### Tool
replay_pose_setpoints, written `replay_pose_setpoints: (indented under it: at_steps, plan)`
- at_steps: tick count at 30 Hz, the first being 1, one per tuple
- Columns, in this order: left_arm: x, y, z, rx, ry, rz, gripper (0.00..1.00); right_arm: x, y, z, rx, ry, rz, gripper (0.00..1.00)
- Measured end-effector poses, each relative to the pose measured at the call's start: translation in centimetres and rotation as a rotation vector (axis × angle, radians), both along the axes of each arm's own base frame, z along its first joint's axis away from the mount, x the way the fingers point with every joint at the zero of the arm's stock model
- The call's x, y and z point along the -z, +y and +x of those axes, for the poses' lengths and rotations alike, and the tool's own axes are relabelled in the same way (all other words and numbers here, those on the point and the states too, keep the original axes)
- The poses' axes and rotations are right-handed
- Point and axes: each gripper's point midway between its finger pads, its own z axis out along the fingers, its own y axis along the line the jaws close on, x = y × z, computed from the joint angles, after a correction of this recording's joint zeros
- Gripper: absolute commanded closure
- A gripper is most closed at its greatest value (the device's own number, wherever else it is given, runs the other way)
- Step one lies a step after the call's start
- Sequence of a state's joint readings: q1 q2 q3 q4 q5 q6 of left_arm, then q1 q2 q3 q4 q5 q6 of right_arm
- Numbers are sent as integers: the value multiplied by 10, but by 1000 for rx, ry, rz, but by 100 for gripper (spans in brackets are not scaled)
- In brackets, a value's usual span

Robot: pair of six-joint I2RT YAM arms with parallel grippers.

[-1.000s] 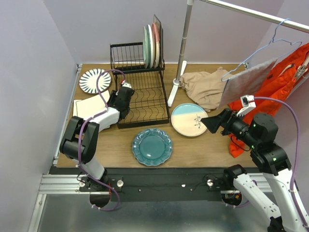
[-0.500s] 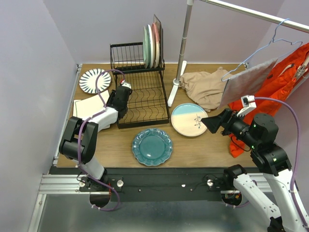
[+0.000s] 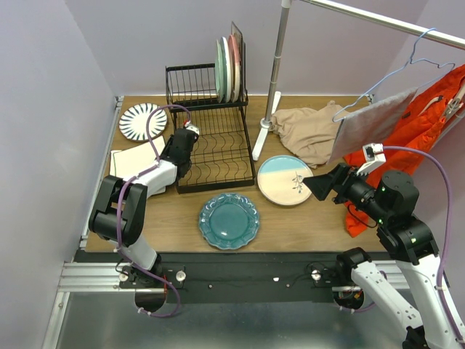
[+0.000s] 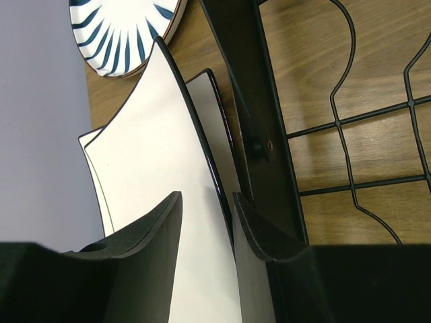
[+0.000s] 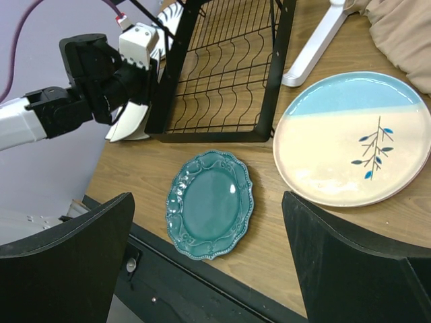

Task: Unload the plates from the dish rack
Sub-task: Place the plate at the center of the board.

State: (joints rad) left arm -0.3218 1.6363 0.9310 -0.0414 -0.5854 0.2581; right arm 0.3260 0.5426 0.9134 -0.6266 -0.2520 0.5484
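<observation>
Top view: high, behind bases, looks down on whole table (image 3: 305, 218). Left wrist: very close, at rack (image 4: 269, 134) edge. Right wrist: farther back, faces left; shares rack (image 5: 222, 81), teal plate (image 5: 210, 212) with top.

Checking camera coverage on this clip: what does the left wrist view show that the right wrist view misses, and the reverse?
Only the left wrist view shows the left gripper part open around the edge of a square white plate, tilted up beside the dish rack, with another square plate under it.

Only the right wrist view shows the scalloped teal plate and the cream-blue plate flat on the table, and the right gripper open and empty.

Both show the rack's wavy lower tray and part of the striped plate.
</observation>
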Motion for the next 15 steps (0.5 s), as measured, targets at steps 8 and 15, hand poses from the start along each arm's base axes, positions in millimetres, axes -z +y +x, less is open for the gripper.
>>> replay_pose_setpoints:
  at_steps: [8,15]
  plan:
    - [1,0,-1,5,7,7,57,0,0,0,0,0,0,1]
    - [2,0,0,5,-2,3,57,0,0,0,0,-1,0,1]
